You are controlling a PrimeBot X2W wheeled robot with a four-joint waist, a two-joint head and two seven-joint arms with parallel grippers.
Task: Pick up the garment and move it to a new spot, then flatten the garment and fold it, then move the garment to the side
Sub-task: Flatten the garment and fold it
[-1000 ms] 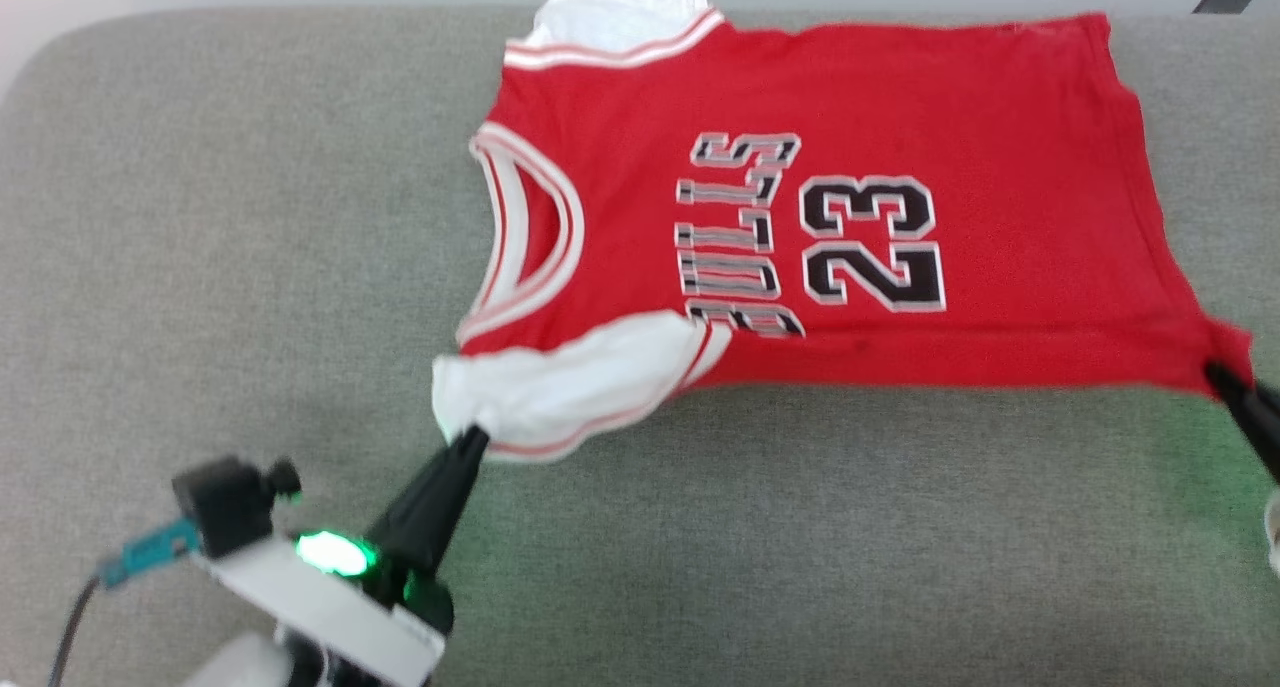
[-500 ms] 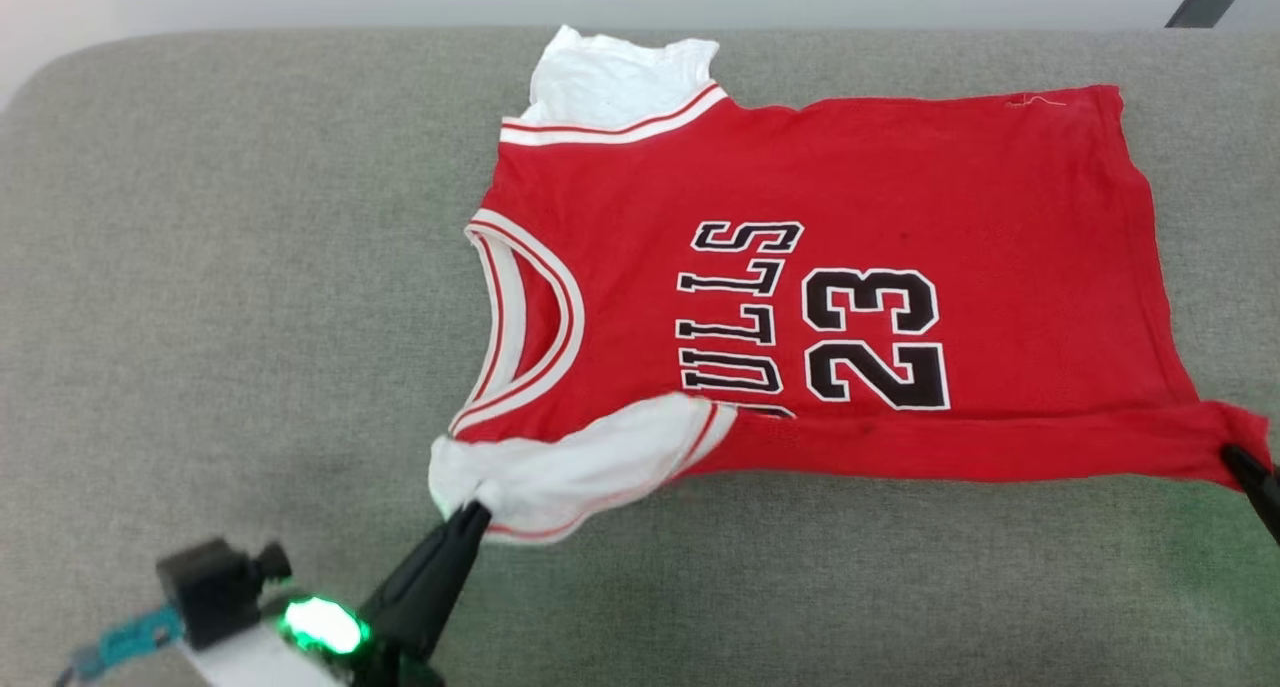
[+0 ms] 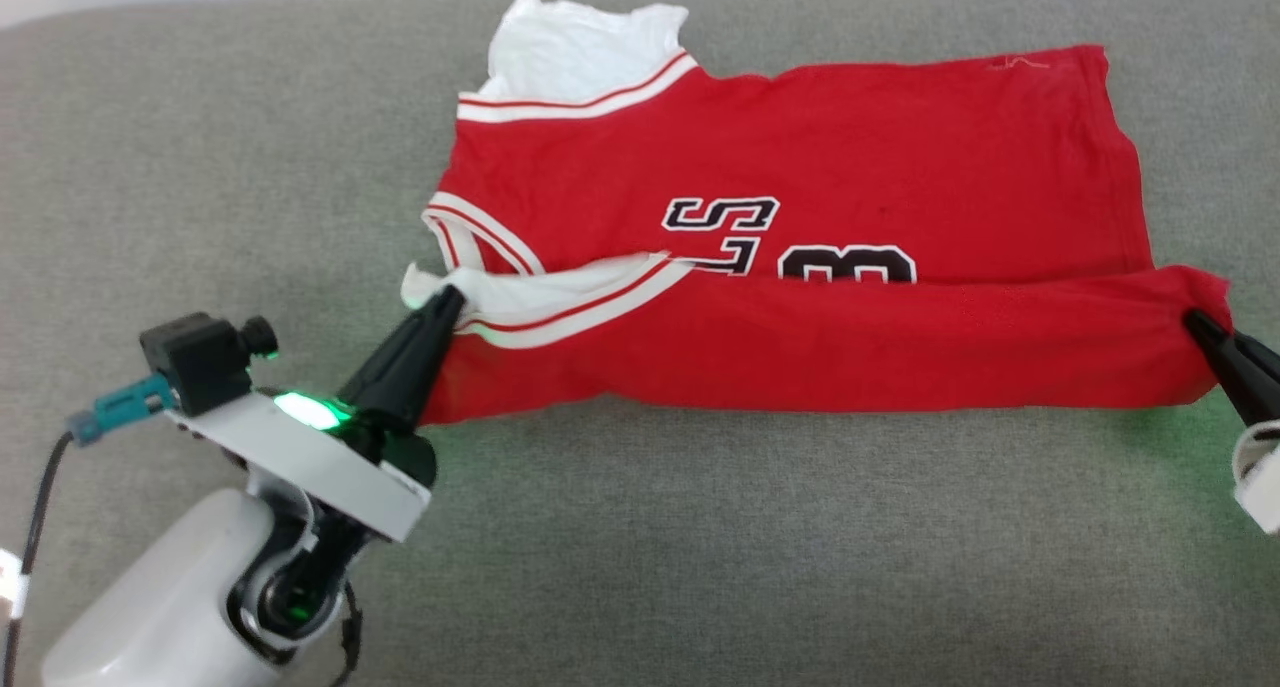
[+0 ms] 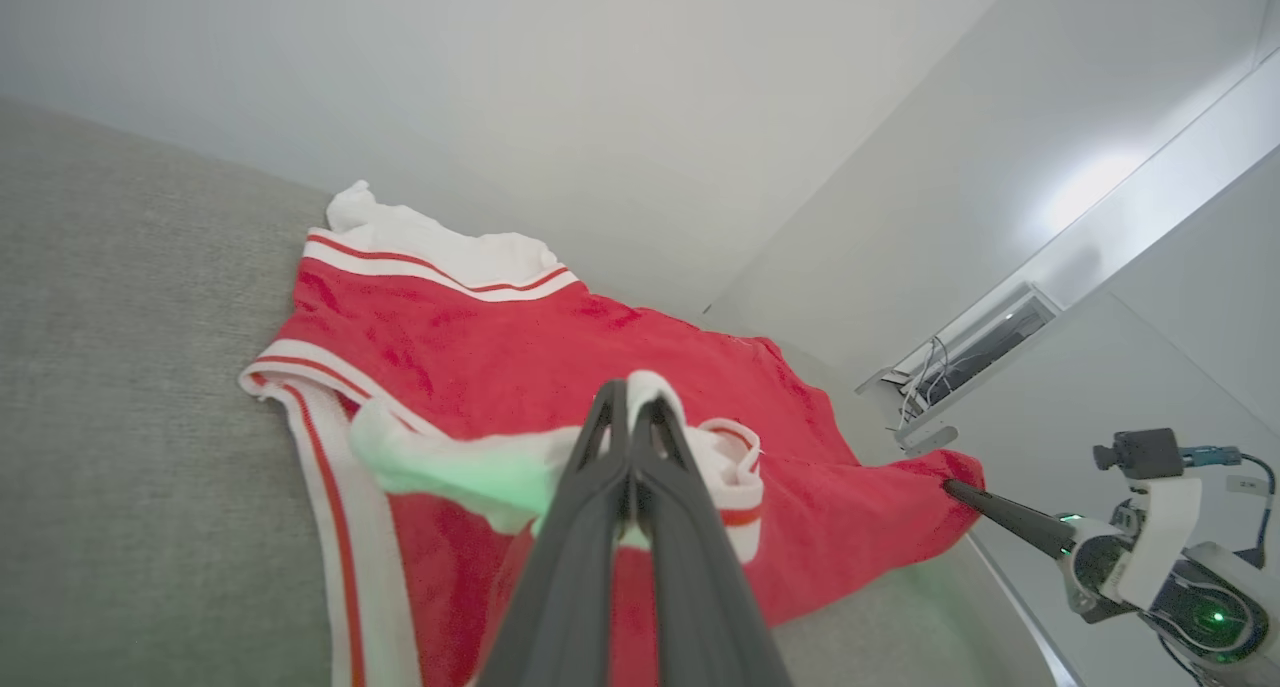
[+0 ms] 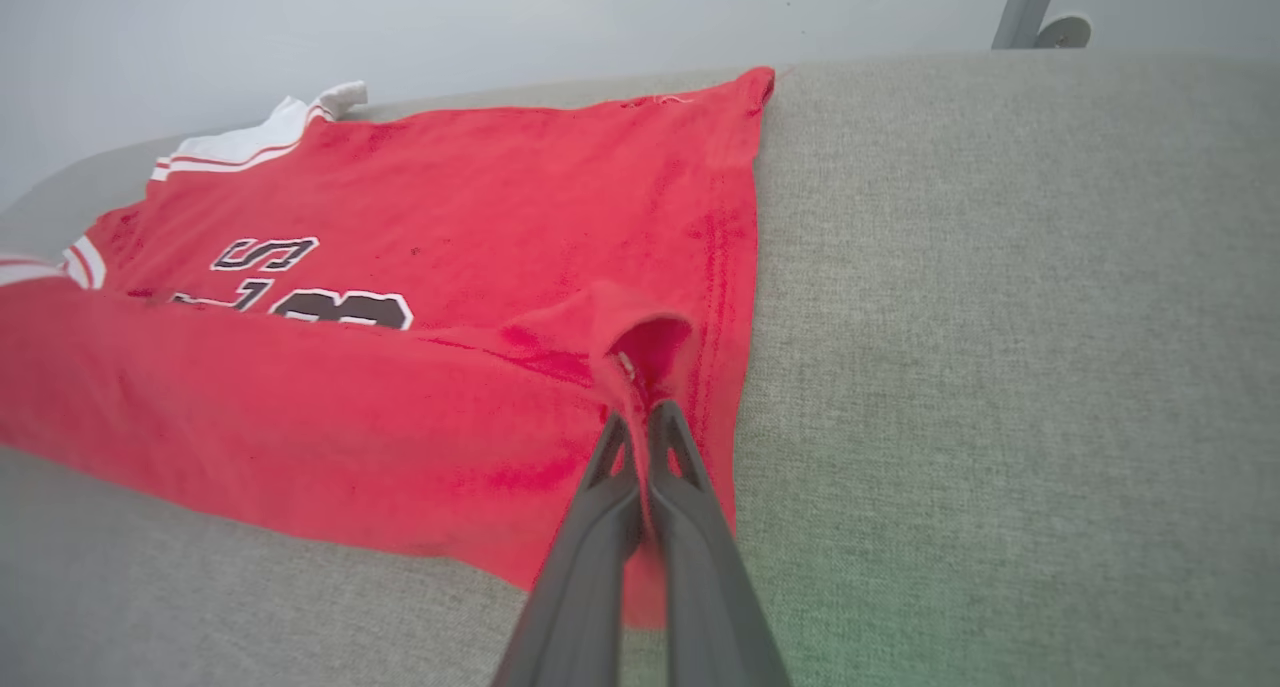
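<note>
The garment (image 3: 850, 137) lies on the grey cushion (image 3: 700, 547) in front of us. Its near long edge is doubled over toward the far side and covers the lower part of the black print (image 3: 720, 217). Our left gripper (image 3: 449, 299) is clamped on the white sleeve (image 3: 520, 292). Our right gripper (image 3: 1192, 319) is clamped on the red hem corner (image 3: 1200, 289) at the other end.

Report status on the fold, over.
Left claw shut on white sleeve, right claw on hem corner. Red soft-fabric T-shirt on grey fabric surface, near edge folded over the print. Nothing in the way.
</note>
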